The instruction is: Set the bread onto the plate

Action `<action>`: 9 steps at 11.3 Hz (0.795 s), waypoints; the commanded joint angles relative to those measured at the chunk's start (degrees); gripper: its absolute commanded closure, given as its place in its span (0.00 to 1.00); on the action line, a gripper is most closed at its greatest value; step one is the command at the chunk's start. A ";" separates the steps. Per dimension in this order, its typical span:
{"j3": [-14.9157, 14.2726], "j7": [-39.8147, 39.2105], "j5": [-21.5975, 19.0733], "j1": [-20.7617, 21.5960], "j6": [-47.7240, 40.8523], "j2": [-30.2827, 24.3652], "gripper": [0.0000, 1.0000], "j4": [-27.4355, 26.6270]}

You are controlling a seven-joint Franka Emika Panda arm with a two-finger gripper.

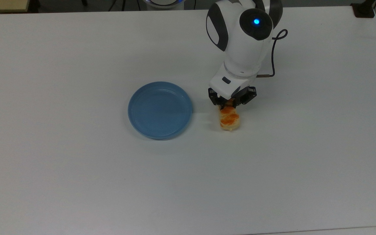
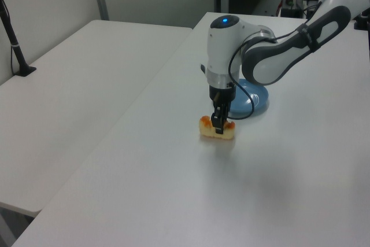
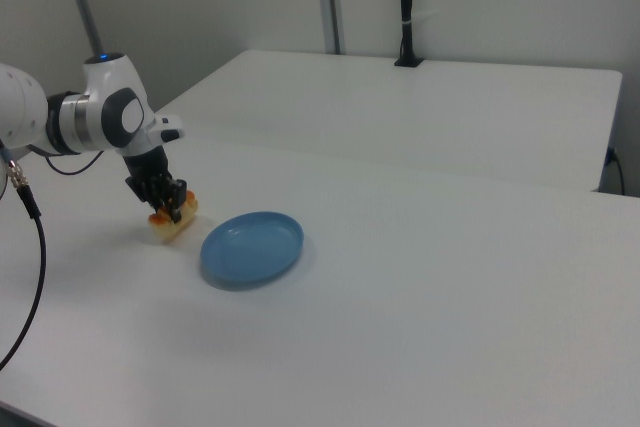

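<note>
The bread (image 1: 229, 120), a small pale loaf with an orange-brown lumpy top, lies just right of the plate (image 1: 160, 110) in the top view. My gripper (image 1: 231, 105) points straight down over the loaf's middle, and its fingers are shut on the bread's sides. In the left view the gripper (image 2: 218, 126) hides the middle of the bread (image 2: 206, 129), with the plate (image 2: 254, 98) behind it. The right view has the bread (image 3: 180, 230) under the gripper (image 3: 170, 209), left of the plate (image 3: 252, 247). Nothing lies on the light-blue plate. I cannot tell whether the bread touches the table.
The white table (image 1: 77, 179) spreads wide around both objects. A black cable (image 1: 274, 49) loops off the arm's wrist. A second white table (image 2: 75, 73) stands alongside, with a black post (image 2: 14, 44) on it.
</note>
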State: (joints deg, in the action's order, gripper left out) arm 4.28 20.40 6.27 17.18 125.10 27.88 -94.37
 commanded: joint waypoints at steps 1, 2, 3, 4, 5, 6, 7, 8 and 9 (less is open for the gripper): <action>-1.89 -6.38 0.50 -3.54 -5.72 -4.58 0.64 -0.20; -4.60 -10.07 0.41 -4.16 -7.66 -5.11 0.64 -0.20; -7.24 -13.59 0.41 -4.26 -8.64 -5.03 0.64 -0.28; -9.88 -16.32 0.41 -4.34 -8.65 -4.68 0.64 -0.37; -11.56 -18.35 0.41 -4.95 -8.65 -4.42 0.64 -0.72; -11.75 -19.50 0.50 -4.96 -8.65 -3.80 0.62 -1.60; -11.75 -19.52 0.59 -4.87 -8.21 -2.49 0.57 -2.82; -11.75 -18.91 0.59 -4.87 -8.21 -1.87 0.25 -3.01; -11.75 -18.73 0.59 -4.96 -8.73 -1.86 0.00 -3.01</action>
State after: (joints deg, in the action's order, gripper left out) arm -6.88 1.61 6.33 11.10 117.27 25.74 -96.48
